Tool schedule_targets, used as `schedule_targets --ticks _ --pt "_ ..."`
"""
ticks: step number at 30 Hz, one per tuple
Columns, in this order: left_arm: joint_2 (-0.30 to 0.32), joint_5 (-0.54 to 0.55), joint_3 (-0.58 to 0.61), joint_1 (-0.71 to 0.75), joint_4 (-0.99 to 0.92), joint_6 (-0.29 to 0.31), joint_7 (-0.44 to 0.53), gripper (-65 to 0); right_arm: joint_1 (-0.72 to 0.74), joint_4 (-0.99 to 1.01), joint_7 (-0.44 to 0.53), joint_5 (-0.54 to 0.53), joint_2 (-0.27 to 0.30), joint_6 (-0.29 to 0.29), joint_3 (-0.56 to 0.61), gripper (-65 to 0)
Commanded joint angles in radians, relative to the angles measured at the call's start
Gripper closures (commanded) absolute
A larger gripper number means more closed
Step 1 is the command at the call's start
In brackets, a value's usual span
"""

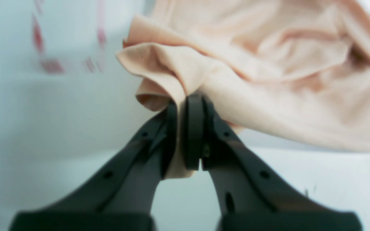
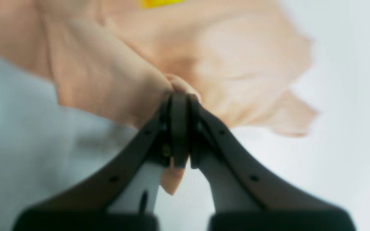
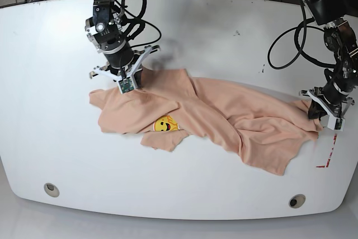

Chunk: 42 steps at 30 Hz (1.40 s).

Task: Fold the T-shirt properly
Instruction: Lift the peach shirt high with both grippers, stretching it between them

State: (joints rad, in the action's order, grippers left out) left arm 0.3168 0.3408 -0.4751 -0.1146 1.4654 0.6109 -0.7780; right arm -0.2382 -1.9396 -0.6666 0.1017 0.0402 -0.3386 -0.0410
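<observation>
Both end effectors, left [image 1: 185,106] and right [image 2: 179,99], are clamped on the T-shirt's [image 3: 224,110] fabric edges.

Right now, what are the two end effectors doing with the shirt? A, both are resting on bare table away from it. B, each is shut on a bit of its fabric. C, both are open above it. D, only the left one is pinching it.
B: the left end effector and the right end effector each pinch a fold of the shirt.
</observation>
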Motion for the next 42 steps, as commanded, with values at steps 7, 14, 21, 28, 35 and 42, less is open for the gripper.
schedule_targets --ticks 7,14,21,28,35,42 --pt "0.022 0.013 -0.023 -0.093 0.148 0.001 -0.082 0.0 0.158 -0.025 -0.009 -0.001 0.054 0.005 -0.004 0.0" --pt "0.025 0.011 -0.063 -0.201 0.222 0.001 -0.165 0.0 0.307 -0.021 -0.025 -0.003 0.096 -0.02 -0.004 0.0" --pt "0.026 0.011 -0.066 -0.334 0.255 0.001 -0.271 0.0 0.448 -0.019 -0.028 -0.004 0.143 -0.07 -0.004 -0.2" --pt "0.054 0.01 -0.06 -0.46 0.286 -0.001 -0.277 0.0 0.592 -0.004 -0.028 -0.004 0.189 -0.107 0.0 -0.5" --pt "0.055 0.01 -0.058 -0.6 0.28 -0.001 -0.277 0.0 0.761 0.079 -0.028 -0.003 0.235 -0.162 -0.003 -0.6" --pt "0.055 0.01 -0.014 -0.739 0.245 -0.001 -0.277 0.0 0.931 0.19 -0.028 -0.001 0.28 -0.188 0.002 -0.6"
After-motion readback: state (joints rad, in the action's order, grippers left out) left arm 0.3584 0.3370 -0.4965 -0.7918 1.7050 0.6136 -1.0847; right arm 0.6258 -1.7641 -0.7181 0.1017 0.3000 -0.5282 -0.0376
